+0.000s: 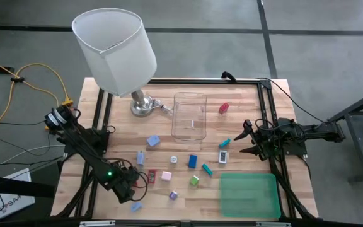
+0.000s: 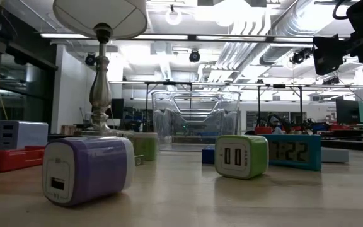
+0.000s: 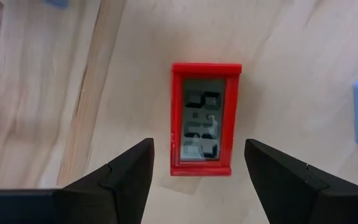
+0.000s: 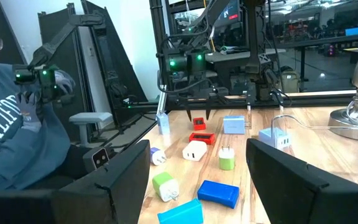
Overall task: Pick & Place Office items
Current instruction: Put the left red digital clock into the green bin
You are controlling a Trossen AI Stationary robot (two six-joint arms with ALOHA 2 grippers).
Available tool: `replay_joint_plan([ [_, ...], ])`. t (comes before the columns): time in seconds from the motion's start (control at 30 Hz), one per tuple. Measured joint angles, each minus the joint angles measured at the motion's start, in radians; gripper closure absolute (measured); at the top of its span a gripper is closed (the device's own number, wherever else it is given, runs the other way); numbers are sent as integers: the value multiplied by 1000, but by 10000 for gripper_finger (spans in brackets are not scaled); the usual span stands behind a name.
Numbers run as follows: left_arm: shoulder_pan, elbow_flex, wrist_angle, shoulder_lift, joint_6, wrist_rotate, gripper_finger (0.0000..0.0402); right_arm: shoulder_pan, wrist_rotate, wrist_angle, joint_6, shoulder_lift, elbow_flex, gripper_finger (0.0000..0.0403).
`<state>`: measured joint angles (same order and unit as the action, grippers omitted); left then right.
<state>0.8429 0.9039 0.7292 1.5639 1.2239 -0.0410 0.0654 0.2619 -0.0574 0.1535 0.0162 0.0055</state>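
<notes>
Left claw (image 3: 197, 171) open, fingers straddling a red clock (image 3: 204, 118) on the table (image 3: 291, 62); right claw (image 4: 197, 180) open, empty

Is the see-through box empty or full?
Empty. From above, the see-through box shows only bare table through it; every small piece lies outside.

Count from above: fourteen office items (image 1: 193, 161) visible on the table (image 1: 244, 94).
- Light blue: three
- Red: three
- Teal: two
- White: two
- Blue, green, pink, purple: one each

One lamp (image 1: 115, 50), at 11 o'clock. One clear box (image 1: 189, 116), toward 12 o'clock. One green tray (image 1: 247, 195), at 5 o'clock. One person (image 4: 11, 124) beyond the table.
</notes>
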Motion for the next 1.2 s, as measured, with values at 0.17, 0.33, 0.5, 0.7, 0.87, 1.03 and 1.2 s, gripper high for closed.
replay_joint_plan([
  [0.17, 0, 0, -23, 27, 1, 0, 158, 0, 0, 0, 0, 0, 0, 151],
  [0.33, 4, 0, -36, 52, 2, 0, 158, 0, 0, 0, 0, 0, 0, 151],
  [0.5, 5, 0, -38, 55, 2, -1, 158, 0, 0, 0, 0, 0, 0, 151],
  [0.7, 5, 0, -36, 55, -5, 0, 160, 0, 0, 0, 0, 0, 0, 151],
  [0.87, 5, 0, -31, 55, -5, -1, 185, 0, 0, 0, 0, 0, 0, 151],
  [1.03, 5, 0, -31, 55, -5, 7, 217, 0, 0, 0, 0, 0, 0, 151],
  [1.2, 5, 0, -32, 55, -5, 12, 241, 0, 0, 0, 0, 0, 0, 151],
])
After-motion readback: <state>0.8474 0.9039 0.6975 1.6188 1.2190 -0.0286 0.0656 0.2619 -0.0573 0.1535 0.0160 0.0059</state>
